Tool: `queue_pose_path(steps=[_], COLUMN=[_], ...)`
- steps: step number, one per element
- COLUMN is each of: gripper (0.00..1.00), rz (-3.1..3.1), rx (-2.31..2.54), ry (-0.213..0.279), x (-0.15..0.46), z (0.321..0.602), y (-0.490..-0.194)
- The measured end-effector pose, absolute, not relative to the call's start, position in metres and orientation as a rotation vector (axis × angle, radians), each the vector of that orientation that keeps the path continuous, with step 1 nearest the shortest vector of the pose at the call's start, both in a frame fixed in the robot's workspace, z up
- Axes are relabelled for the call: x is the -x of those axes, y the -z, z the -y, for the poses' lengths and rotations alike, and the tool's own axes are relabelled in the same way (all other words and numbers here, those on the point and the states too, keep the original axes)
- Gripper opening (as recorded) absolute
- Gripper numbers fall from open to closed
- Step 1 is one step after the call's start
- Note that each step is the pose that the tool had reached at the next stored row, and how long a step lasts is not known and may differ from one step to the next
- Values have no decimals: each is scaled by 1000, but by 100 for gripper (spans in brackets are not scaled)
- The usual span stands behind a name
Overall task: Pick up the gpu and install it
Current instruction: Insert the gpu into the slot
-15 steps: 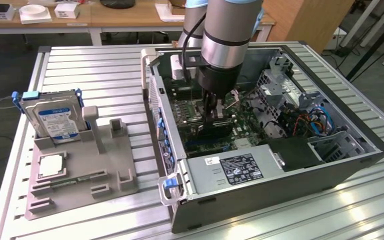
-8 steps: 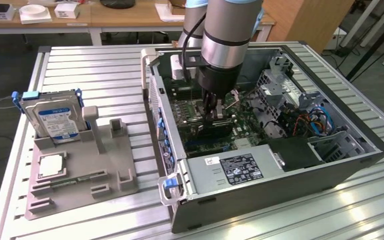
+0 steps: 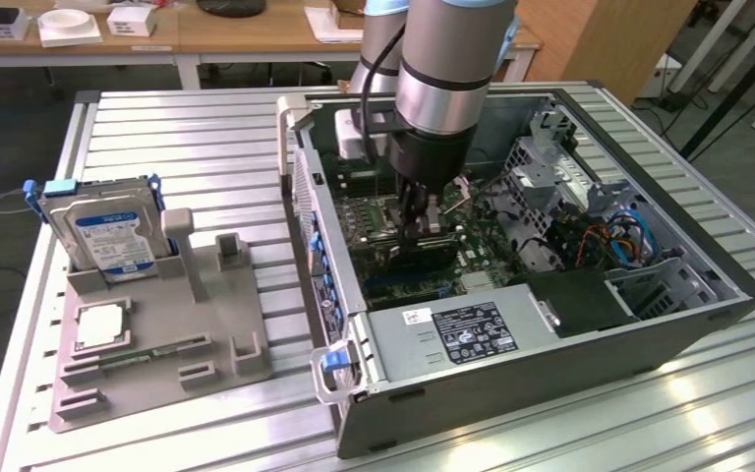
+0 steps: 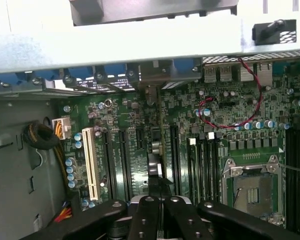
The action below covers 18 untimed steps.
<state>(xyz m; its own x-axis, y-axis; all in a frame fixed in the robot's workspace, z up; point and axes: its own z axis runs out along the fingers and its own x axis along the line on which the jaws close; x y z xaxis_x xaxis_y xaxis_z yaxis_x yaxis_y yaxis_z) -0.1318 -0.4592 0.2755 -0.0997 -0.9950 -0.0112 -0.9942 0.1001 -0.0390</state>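
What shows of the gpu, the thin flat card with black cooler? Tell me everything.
The gpu stands upright on edge, thin and dark. The shut gripper clamps its top edge. Its lower edge is down among the long black slots of the green motherboard inside the open grey computer case; seating cannot be told.

In the exterior view the claw (image 3: 420, 234) tips get lost down inside the computer case (image 3: 692, 258), and the hard drive (image 3: 111, 231) label's too small to read.

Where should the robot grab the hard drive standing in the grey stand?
By its top edge, coming straight down from above. The hard drive stands upright with its bottom tucked into the stand, so the top sticks out free.
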Motion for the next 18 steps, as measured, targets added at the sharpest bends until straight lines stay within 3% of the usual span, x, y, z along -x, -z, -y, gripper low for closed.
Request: queue_pose_path(steps=[18], gripper=[13], rz=[-2216], rx=[2178], ry=[30], x=[130], z=[459], y=[-275])
